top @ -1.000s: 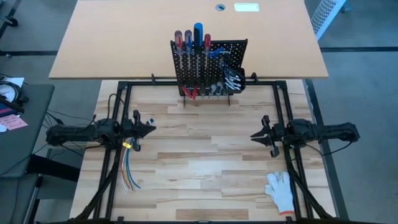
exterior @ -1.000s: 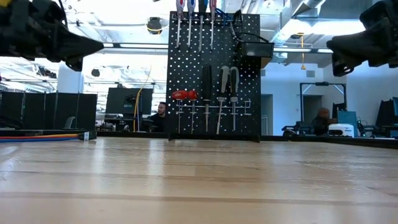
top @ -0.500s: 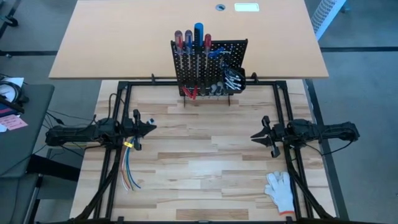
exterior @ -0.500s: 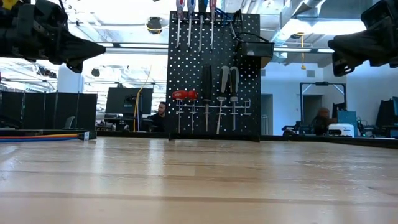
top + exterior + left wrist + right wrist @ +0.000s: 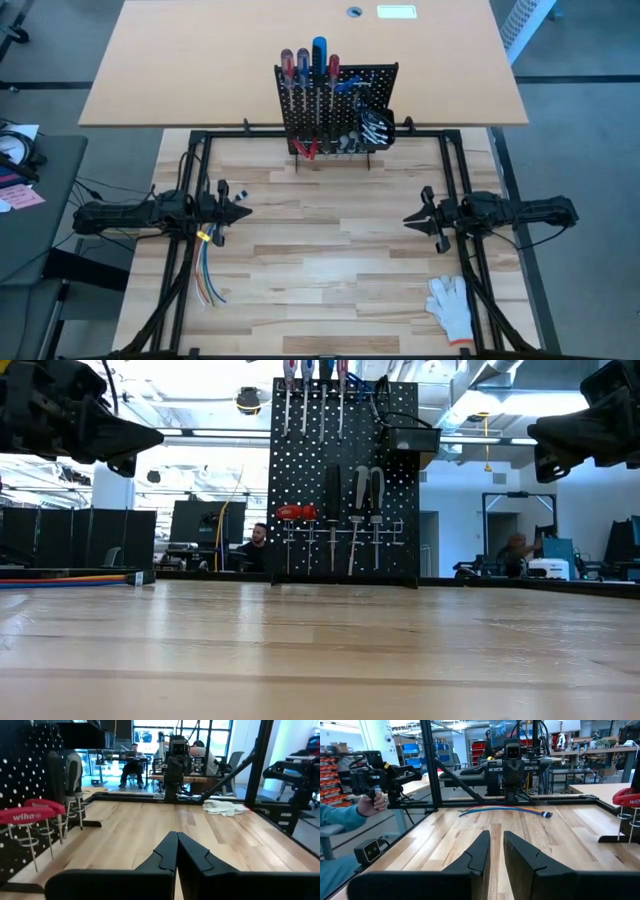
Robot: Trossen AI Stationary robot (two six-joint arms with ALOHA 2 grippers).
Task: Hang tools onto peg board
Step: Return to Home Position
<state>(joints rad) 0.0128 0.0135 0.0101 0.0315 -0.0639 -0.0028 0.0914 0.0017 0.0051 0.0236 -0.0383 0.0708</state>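
The peg board [image 5: 335,105] stands upright at the table's far edge, also seen in the low view [image 5: 345,480]. Tools hang on it: screwdrivers [image 5: 308,62] along the top, red T-handled drivers [image 5: 296,512] and silver tools [image 5: 352,545] lower down. A small black bin [image 5: 378,125] sits on its right side. My left gripper [image 5: 245,210] hovers level at the table's left, shut and empty, as its wrist view shows [image 5: 176,837]. My right gripper [image 5: 407,218] hovers level at the right, its fingers a little apart [image 5: 496,836] with nothing between them.
A white glove [image 5: 450,303] lies near the front right corner. A bundle of coloured wires [image 5: 207,280] lies at the front left. A black frame [image 5: 200,150] borders the table. Beyond the table, a person's hand [image 5: 367,805] holds a device, and other people sit farther off.
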